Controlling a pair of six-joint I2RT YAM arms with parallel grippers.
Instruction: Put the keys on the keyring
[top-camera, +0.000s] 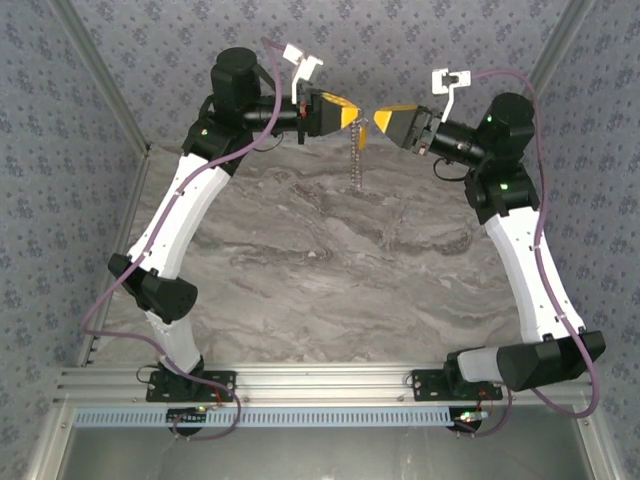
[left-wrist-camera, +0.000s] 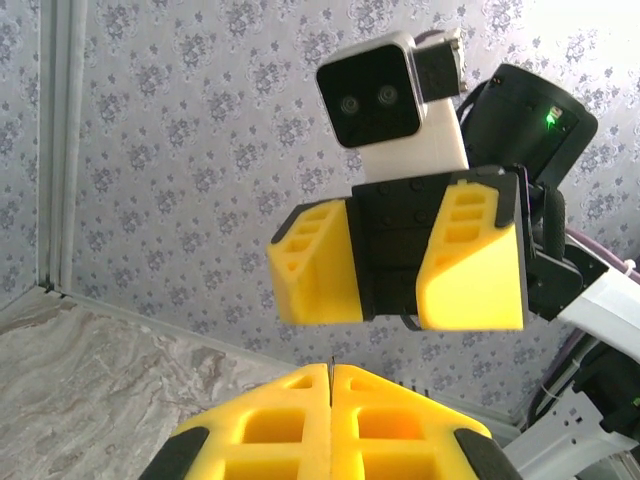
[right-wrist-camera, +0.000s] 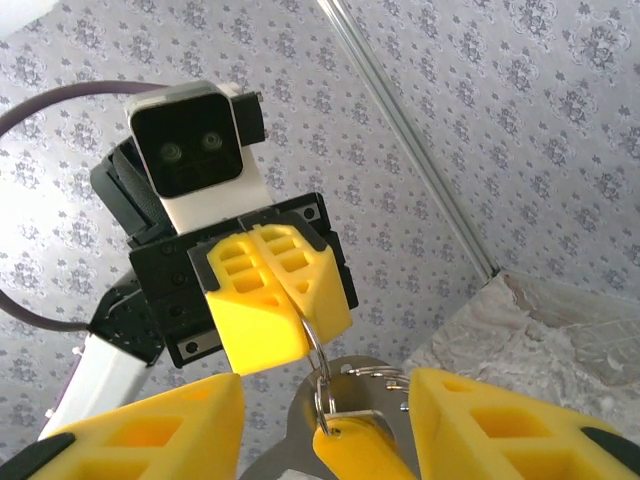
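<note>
Top external: left gripper (top-camera: 355, 120) clenched on keyring (top-camera: 357, 160), chain dangling over grey marbled table (top-camera: 300, 270). Right gripper (top-camera: 381, 118) fingers spread, yellow key (right-wrist-camera: 350, 452) hanging between them. Floral wallpaper (top-camera: 420, 40), aluminium frame (top-camera: 320, 380).

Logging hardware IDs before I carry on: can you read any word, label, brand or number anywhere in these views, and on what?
No readable text in any view.
White cable tags: too small to tell whether anything is printed.
Right wrist camera housing: no lettering shows.
Keyring and key: no marking shows.
</note>
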